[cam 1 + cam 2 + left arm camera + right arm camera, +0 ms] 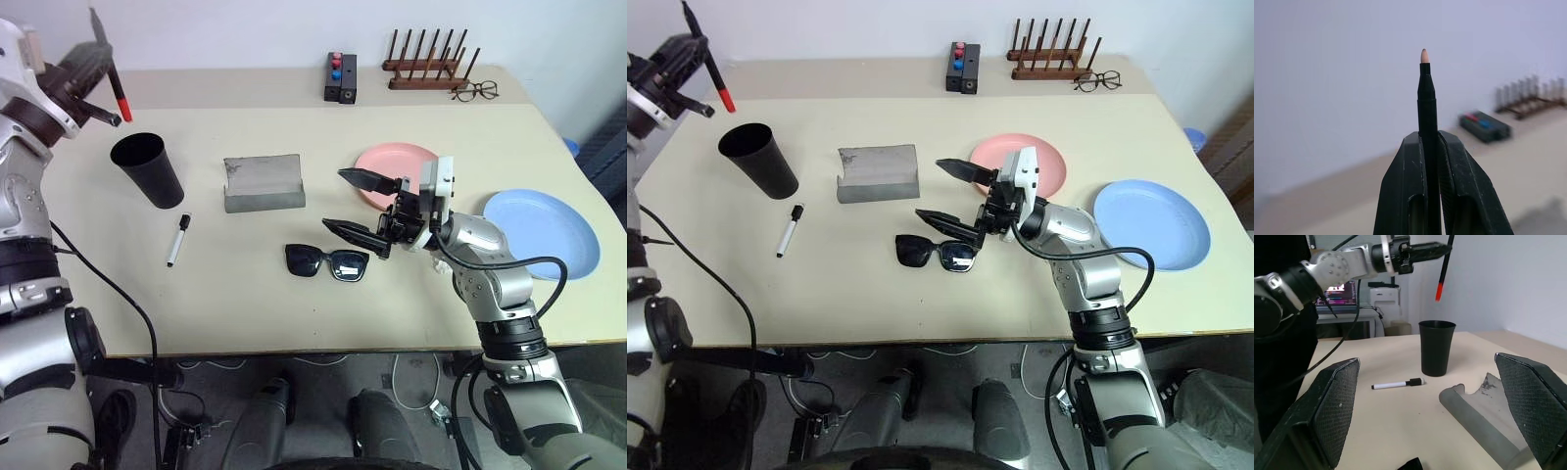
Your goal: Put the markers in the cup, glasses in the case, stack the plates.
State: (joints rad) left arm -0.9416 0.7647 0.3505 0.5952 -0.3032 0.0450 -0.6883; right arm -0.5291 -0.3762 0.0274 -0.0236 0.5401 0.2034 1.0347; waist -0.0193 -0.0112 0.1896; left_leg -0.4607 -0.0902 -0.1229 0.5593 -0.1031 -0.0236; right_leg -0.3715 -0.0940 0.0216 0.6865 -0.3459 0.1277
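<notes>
Overhead, the left end effector [98, 73] clamps the black marker [116, 83] above the cup [149, 168].

Two markers: one black marker [116, 86] with a red tip, one white marker [177, 240]. One black cup [149, 168]. One grey case [263, 183]. One pair of sunglasses [327, 261], one pair of clear spectacles [476, 92]. Two plates: pink plate [384, 162] and blue plate [544, 231]. One wooden rack [427, 64]. One small black box [339, 77].

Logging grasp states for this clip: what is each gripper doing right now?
Left gripper: closed on the black marker, red tip uncapped.
Right gripper: open, holding nothing, above the sunglasses.
</notes>
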